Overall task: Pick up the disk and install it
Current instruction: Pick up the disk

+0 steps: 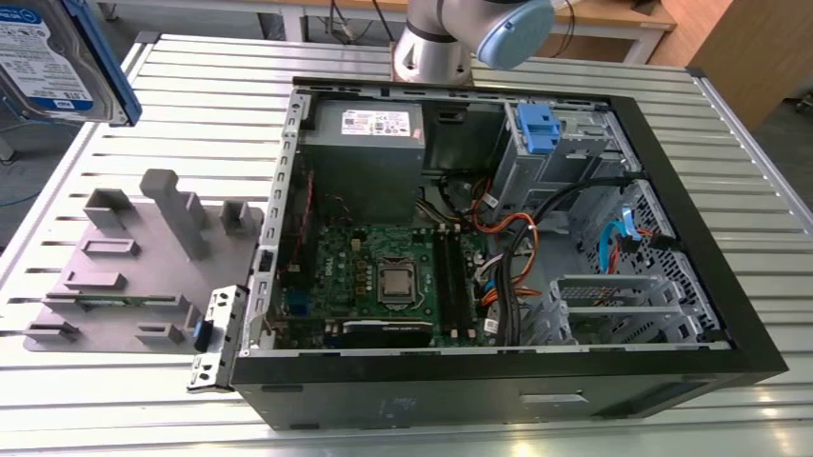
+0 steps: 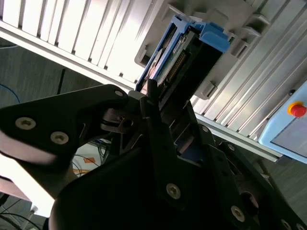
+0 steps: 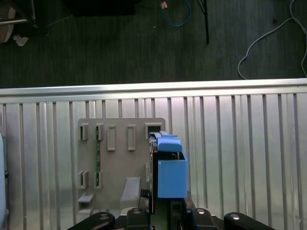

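The end effector [image 2: 165,108] is closed on the disk [image 2: 192,52], with its black fingers [image 2: 152,103] pinching the drive from both sides. In both wrist views the drive stands on edge with a blue side rail [image 3: 170,170] showing. It is lifted off the slatted metal surface [image 3: 240,143], over the grey slotted fixture [image 3: 120,158].

In the exterior view the disk [image 1: 51,57] is at the upper left, raised high, its blue-and-white label turned to the camera. The print is too cropped to read. The arm [image 1: 458,38] reaches in behind the open computer case [image 1: 711,257]. Inside the case, the power-supply box [image 1: 368,133] carries a white sticker with print too small to read. A blue latch [image 1: 540,129] tops the drive cage.
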`<move>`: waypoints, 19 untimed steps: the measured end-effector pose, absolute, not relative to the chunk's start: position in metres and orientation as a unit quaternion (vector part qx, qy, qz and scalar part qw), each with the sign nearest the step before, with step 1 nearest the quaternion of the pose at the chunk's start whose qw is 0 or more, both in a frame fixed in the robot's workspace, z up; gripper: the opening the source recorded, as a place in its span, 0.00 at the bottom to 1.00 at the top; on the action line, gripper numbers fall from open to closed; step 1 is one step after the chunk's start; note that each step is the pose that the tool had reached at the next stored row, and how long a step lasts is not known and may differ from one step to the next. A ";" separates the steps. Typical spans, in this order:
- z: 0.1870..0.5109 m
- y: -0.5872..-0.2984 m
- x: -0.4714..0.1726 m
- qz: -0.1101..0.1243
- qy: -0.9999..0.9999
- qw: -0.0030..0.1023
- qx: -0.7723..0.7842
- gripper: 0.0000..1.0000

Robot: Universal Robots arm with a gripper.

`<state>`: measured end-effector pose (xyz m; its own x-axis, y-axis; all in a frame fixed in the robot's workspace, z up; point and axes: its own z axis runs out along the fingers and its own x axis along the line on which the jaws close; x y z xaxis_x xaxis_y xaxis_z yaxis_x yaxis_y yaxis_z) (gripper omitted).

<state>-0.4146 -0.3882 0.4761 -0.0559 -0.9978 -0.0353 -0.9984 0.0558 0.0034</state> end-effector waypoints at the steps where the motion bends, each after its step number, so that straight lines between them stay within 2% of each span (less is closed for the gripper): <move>1: 0.476 -0.388 -0.415 0.013 0.726 0.012 -0.687 0.35; 19: 0.476 -0.388 -0.400 0.013 0.726 0.012 -0.687 0.35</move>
